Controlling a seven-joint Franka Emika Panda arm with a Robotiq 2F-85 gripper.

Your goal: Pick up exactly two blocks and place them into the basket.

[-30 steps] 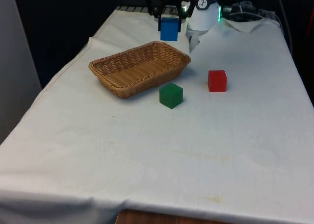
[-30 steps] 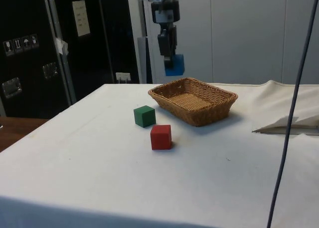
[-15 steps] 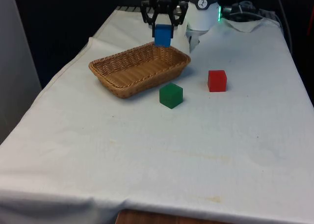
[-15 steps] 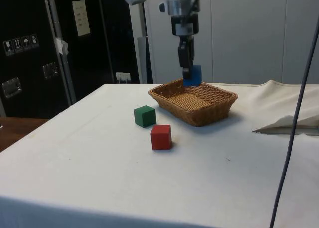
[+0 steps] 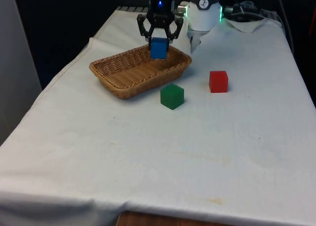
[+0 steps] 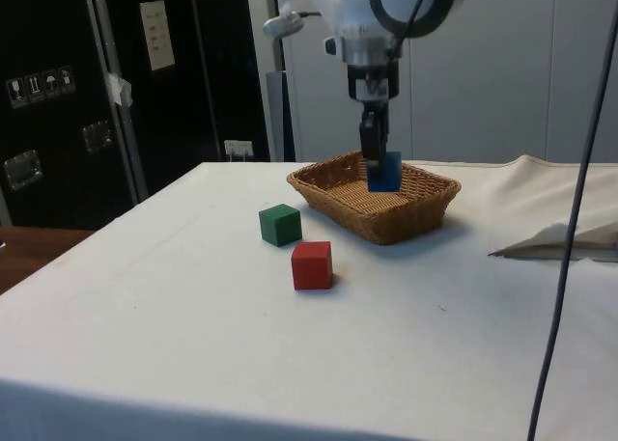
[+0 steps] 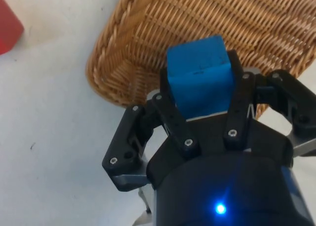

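Claw clamped on blue block, hanging directly above basket interior, toward its far rim; release drops straight in.

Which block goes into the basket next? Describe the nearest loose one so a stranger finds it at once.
Start at the wicker basket on the white cloth. Just outside its long rim on the camera's side, in the front view, sits the green block. It is the only green one: the red block lies farther toward the front view's right, and the blue block is held in the gripper over the basket.
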